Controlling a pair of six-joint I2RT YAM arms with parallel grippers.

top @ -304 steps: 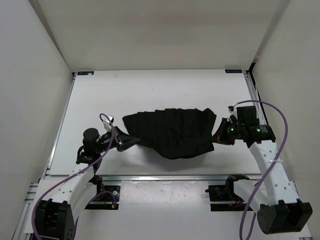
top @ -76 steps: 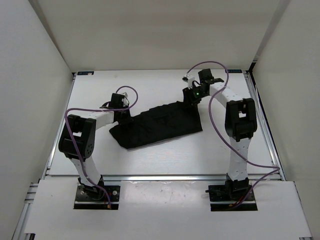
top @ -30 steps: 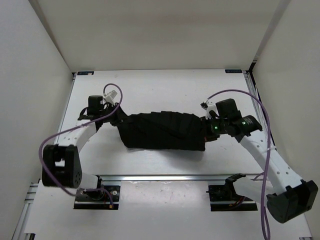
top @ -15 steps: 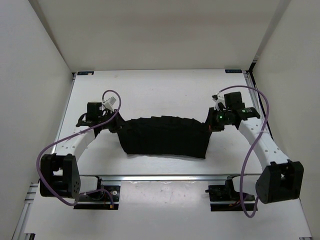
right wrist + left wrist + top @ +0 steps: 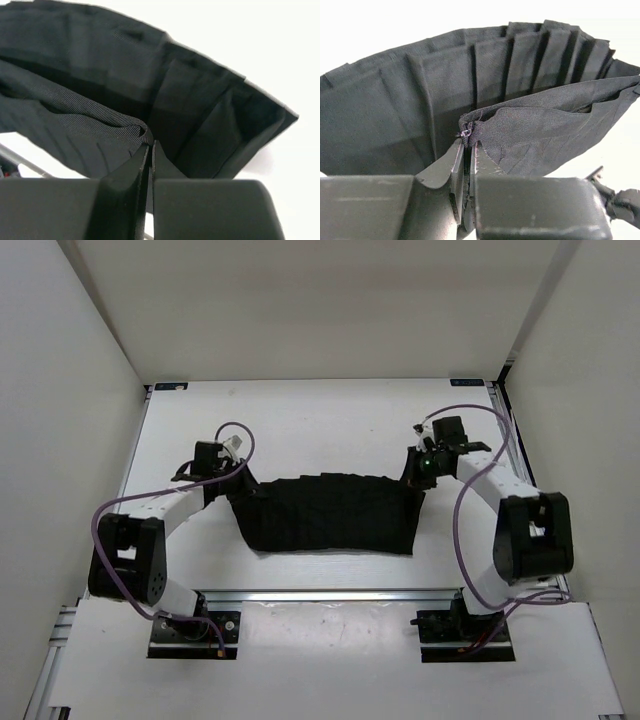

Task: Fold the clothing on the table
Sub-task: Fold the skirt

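At the near side of the table [image 5: 330, 575], the clothing's [image 5: 330, 520] near hem lies almost where it did half a second ago, roughly parallel to the front rail. The change is farther back. Both arms have drawn their elbows in and carried the two held corners slightly away from the bases, so the fabric is stretched taut across its far edge. A couple of seconds ago it lay skewed and farther back; now it sits as a squared band in the middle of the table. This looks like straightening and positioning rather than a finished fold, and the corners are not yet released. At the far left corner, the left gripper [image 5: 238, 486] has its jaws almost together. Its wrist view shows it [image 5: 465, 146] pinching an edge of the clothing [image 5: 420, 100] beside what looks like a small zip pull, with that edge lifted off the pleated layer beneath. At the far right corner, the right gripper [image 5: 413, 473] is clamped tight; its own camera shows it [image 5: 149, 147] nipping a thin folded edge of the fabric [image 5: 200, 110].
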